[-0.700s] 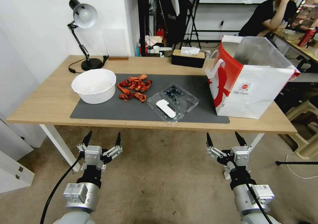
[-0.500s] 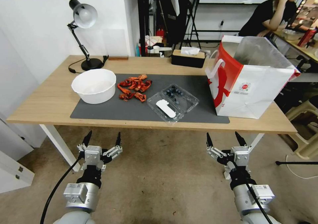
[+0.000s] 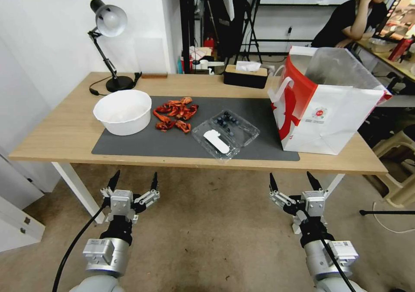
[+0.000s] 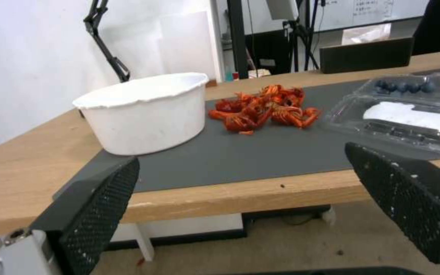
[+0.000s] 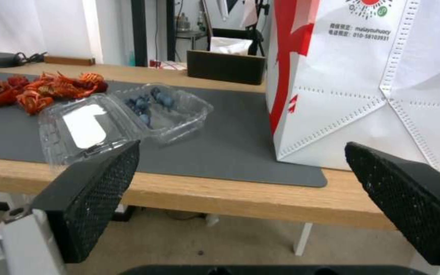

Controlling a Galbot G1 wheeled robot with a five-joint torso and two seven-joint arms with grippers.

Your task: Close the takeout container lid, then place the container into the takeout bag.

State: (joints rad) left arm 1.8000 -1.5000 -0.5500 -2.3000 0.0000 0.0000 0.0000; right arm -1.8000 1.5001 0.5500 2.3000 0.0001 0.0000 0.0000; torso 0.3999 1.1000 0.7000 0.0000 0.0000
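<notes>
the takeout container (image 3: 225, 133) lies open on the dark mat (image 3: 173, 143) near the front edge of the wooden surface (image 3: 60, 132), between a pile of red crayfish (image 3: 175, 112) and the takeout bag (image 3: 324, 106). its lid (image 3: 215, 141), with the white sticker, is folded flat toward the robot, and the blueberries sit in the far half. the bag stands upright and open at the mat's right end, apart from the container. a white bowl (image 3: 122, 112) sits left of the crayfish. the left claw (image 3: 133, 181) and right claw (image 3: 292, 181) both hang in front of the surface's front edge, a little above its height, fingers spread wide, holding nothing.
</notes>
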